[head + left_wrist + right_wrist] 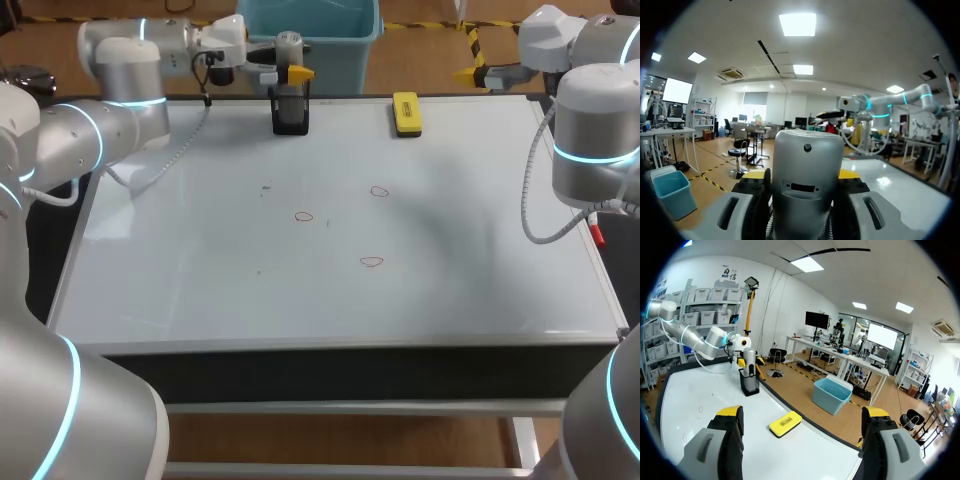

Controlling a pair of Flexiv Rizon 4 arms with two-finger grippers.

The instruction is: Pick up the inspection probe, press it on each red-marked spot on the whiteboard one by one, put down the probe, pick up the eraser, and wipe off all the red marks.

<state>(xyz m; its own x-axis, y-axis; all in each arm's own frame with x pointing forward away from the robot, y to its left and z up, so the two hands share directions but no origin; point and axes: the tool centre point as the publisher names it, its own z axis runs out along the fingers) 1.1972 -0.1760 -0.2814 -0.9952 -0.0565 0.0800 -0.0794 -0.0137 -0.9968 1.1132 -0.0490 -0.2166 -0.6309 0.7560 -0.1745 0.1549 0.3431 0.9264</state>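
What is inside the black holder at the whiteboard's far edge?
The grey inspection probe stands upright in the holder. Its lower end is hidden by the walls.

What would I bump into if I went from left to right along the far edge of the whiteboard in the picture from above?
left arm → probe standing in its black holder → yellow eraser → right arm
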